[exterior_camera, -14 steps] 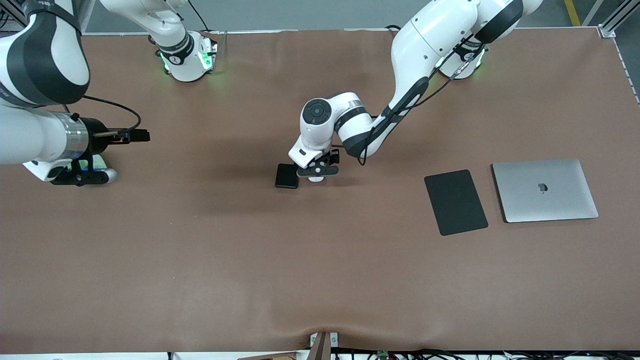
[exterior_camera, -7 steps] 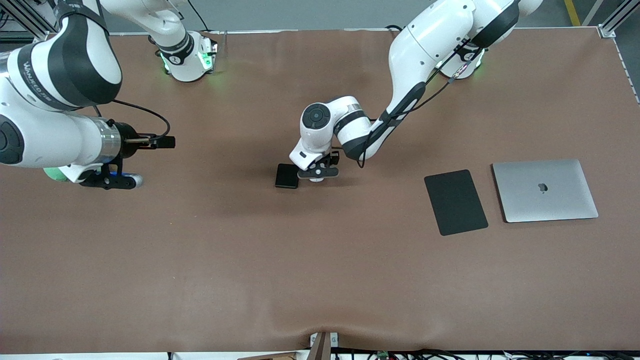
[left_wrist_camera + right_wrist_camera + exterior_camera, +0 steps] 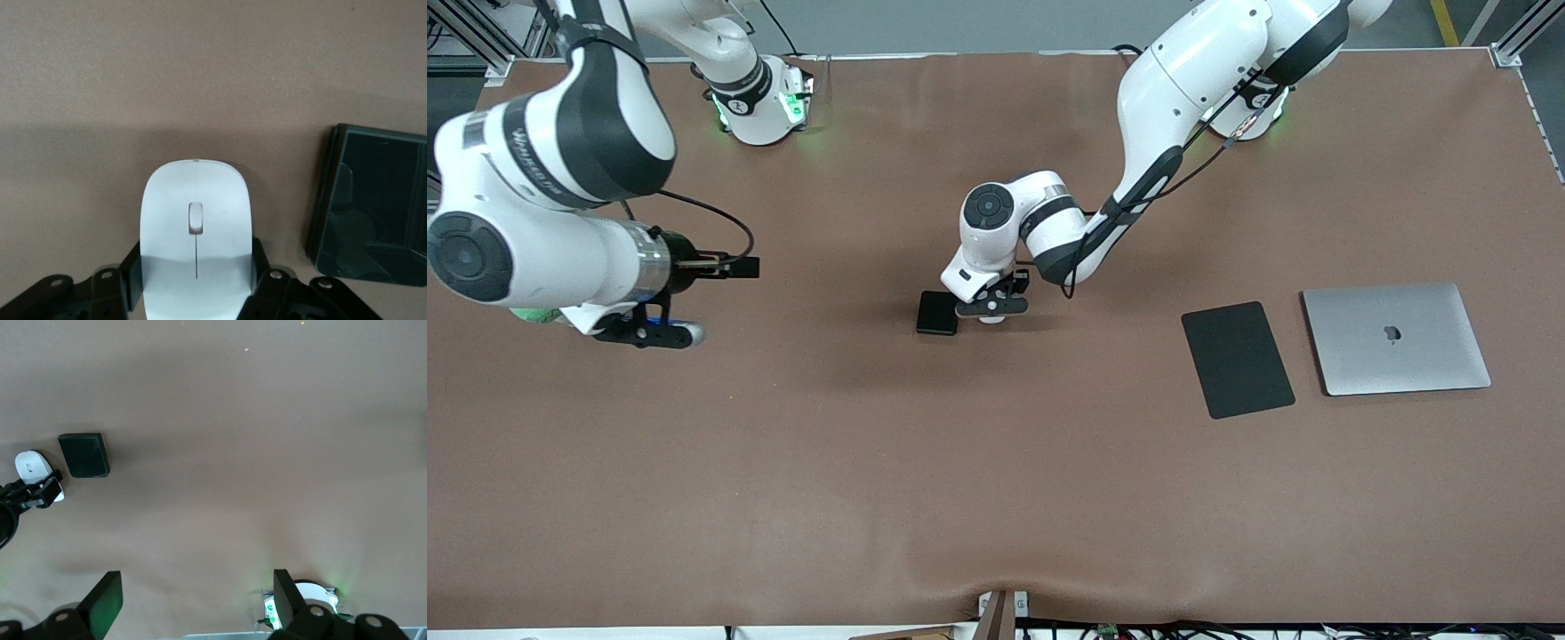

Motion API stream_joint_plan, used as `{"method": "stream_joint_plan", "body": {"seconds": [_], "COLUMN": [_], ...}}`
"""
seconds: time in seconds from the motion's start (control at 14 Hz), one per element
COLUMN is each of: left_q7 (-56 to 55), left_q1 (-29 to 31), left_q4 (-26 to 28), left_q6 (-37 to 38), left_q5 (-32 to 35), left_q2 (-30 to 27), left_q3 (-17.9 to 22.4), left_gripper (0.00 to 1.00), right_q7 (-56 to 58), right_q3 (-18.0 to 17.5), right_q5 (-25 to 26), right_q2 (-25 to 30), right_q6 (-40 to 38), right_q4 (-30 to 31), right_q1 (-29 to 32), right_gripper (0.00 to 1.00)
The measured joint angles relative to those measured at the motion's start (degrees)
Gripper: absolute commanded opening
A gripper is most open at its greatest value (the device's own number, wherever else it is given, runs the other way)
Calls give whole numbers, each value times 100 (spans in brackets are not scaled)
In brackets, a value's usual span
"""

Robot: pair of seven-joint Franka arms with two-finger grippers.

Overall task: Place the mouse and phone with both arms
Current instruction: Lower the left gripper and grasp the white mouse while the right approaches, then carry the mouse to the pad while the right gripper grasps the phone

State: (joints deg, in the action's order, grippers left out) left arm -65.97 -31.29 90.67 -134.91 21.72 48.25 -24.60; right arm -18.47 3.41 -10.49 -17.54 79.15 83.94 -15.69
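Observation:
The white mouse (image 3: 196,220) lies on the brown table at its middle, mostly hidden under the left hand in the front view (image 3: 990,318). My left gripper (image 3: 991,308) is down on it, and its fingers (image 3: 133,265) press against both sides of the mouse. The black phone (image 3: 937,313) lies flat right beside the mouse, toward the right arm's end; it also shows in the left wrist view (image 3: 372,207) and in the right wrist view (image 3: 84,455). My right gripper (image 3: 630,324) is open and empty, up over the table's right-arm end.
A flat black mouse pad (image 3: 1237,359) and a closed silver laptop (image 3: 1396,339) lie side by side toward the left arm's end. The right arm's green-lit base (image 3: 308,599) shows in the right wrist view.
The right arm has swung toward the table's middle, its gripper still open. The left gripper has come down and closed on the mouse; mouse and phone have not moved.

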Motion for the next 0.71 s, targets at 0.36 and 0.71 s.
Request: {"method": "stream_joint_plan", "body": {"seconds": [0.36,0.71], "left_q7": [-61,-60], "left_q1": [71,504], "left_q4": [-126,-114], "left_q6": [228,1251], "left_q5": [0,21], "left_q2": [-95,-898], "left_q3": [17,3], "left_gripper": [0,0], "right_q7": [-315,-437], "right_q3": [-5,-6], "right_q5": [-13,-40], "right_q2": [-79,-87], "right_q6": [517,1105], "right_q4": [220,597], "right_q1": [-354,-567], "right_gripper": [100,100]}}
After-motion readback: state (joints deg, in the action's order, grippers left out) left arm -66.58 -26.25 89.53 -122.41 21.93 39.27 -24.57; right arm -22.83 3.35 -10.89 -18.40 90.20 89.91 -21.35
